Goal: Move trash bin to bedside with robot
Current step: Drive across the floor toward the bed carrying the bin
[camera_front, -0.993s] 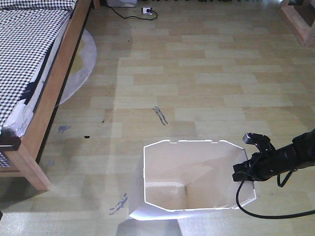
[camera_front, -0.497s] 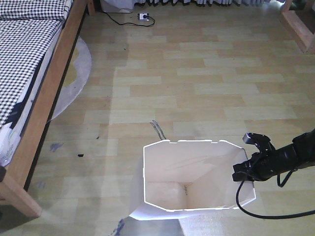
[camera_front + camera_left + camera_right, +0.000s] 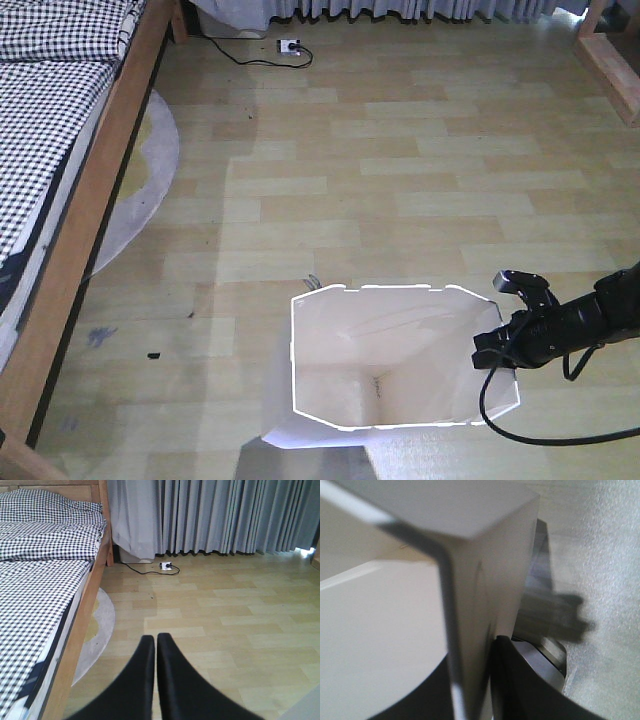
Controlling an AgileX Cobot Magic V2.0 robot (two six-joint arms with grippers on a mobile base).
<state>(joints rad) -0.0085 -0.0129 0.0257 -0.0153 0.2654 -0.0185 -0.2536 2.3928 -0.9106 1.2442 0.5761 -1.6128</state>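
The white trash bin (image 3: 390,360) with an angular rim sits low in the front view, its cream inside showing. My right gripper (image 3: 497,350) is shut on the bin's right wall; in the right wrist view the thin wall (image 3: 480,605) runs between the two black fingers (image 3: 520,680). The bed (image 3: 60,150) with a light wooden frame and black-and-white checked bedding lies along the left; it also shows in the left wrist view (image 3: 45,580). My left gripper (image 3: 156,642) is shut and empty, pointing over the floor beside the bed.
A grey round rug (image 3: 140,170) lies partly under the bed. A power strip with a black cable (image 3: 288,46) lies by grey curtains (image 3: 215,515) at the back. A wooden furniture leg (image 3: 610,50) stands at the back right. A black cable (image 3: 540,435) trails from my right arm.
The whole view has advanced: the bed, rug and floor marks have slid down and left in frame. The bin stays in the same place in view, held by my right gripper.
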